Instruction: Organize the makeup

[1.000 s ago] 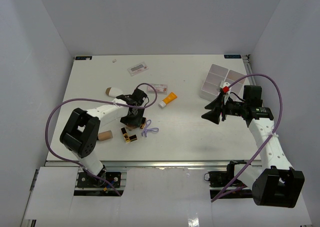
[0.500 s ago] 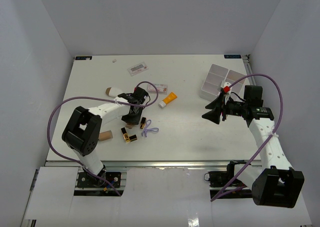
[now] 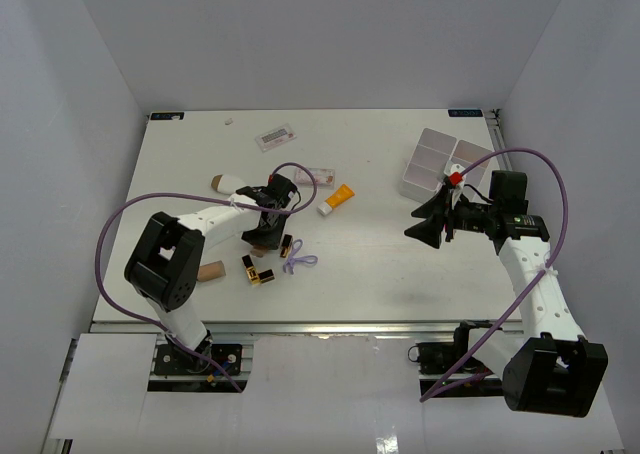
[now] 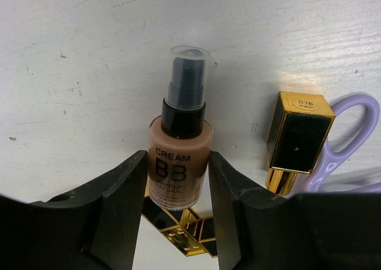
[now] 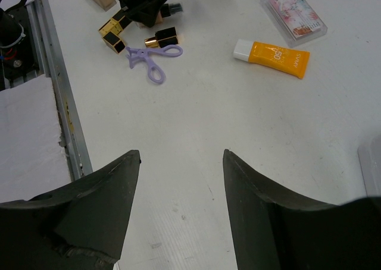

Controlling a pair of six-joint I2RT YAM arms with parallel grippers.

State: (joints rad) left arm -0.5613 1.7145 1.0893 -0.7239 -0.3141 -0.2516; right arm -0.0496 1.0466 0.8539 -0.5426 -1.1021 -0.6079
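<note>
Locate the foundation bottle (image 4: 180, 148) lying flat on the counter (image 4: 89, 56), left of centre, pump cap pointing away from the fingers, gripped at both sides by the left end effector (image 4: 177, 169). Note a gold-and-black lipstick tube (image 4: 297, 136) just beside it, next to a purple looped tool (image 4: 357, 112). Find the right end effector (image 5: 181, 154) spread wide, holding nothing, above bare counter, well apart from the orange tube (image 5: 274, 57) and clear packet (image 5: 294, 14).

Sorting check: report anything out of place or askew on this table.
The BB cream bottle lies flat between the fingers of the left gripper, lipstick tubes scattered at odd angles beside it. A purple scissor-like tool sits among them. The white tray stands skewed to the table edge.
</note>
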